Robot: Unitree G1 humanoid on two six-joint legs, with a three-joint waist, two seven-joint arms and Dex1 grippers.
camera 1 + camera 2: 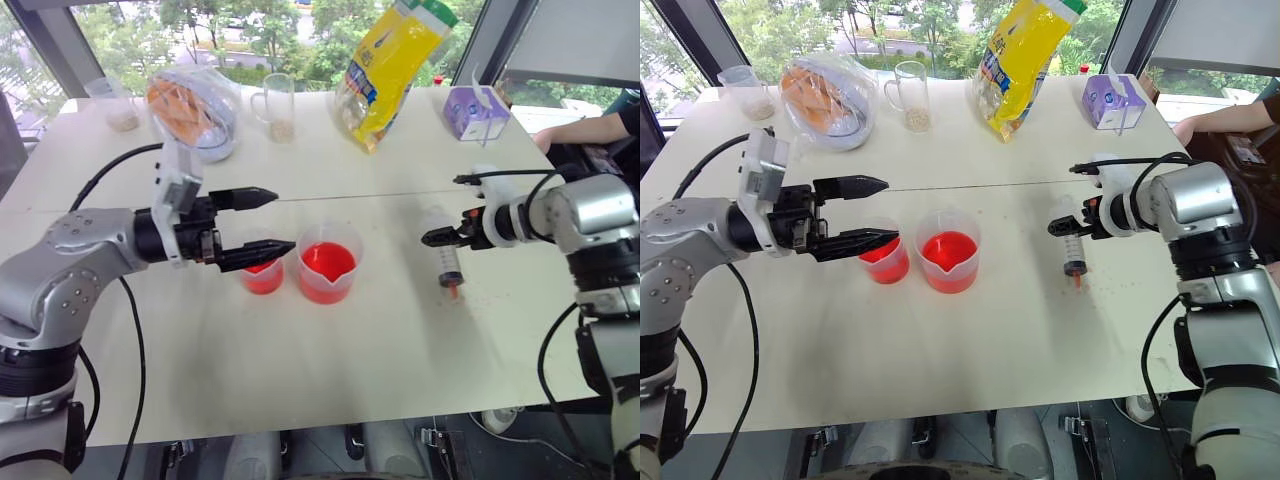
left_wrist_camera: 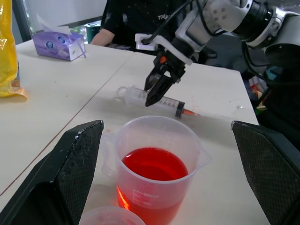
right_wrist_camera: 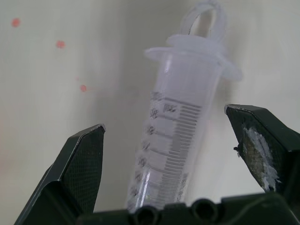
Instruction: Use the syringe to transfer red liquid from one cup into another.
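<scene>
left gripper [image 1: 262, 226] jaws wide apart, holding nothing, pointing level toward the robot's right. it hangs over the smaller cup [image 1: 263, 275], lower finger crossing above the rim, can't tell if it touches. smaller cup holds red liquid [image 1: 880, 252] filling most of it

just right of it, near but apart: the larger cup [image 1: 328, 264], clear plastic with pour spout facing the robot, red liquid about two thirds of the way up. left wrist view shows it centred between the two spread fingers [image 2: 65, 164]. faint graduation print on its wall, not readable

further right, well apart from the cups: syringe [image 1: 446, 259] lying flat on the white table [image 1: 330, 360], reddish tip toward the robot, plunger ring away. barrel looks empty. graduations printed on it, numbers unreadable

right gripper [image 1: 436, 238] jaws apart, angled down over the syringe barrel. right wrist view has the barrel between both fingers, neither clearly touching it. a few red drops on the table beside the syringe

back row, left to right: clear cup [image 1: 112, 102] with pale grains at the bottom, clear bag [image 1: 195, 108] with orange contents, handled glass mug [image 1: 275, 104] with a little grain, yellow bag [image 1: 388, 66] with print too small to read, purple tissue box [image 1: 475, 110]

a person's forearm [image 1: 585, 130] rests at the far right edge
</scene>
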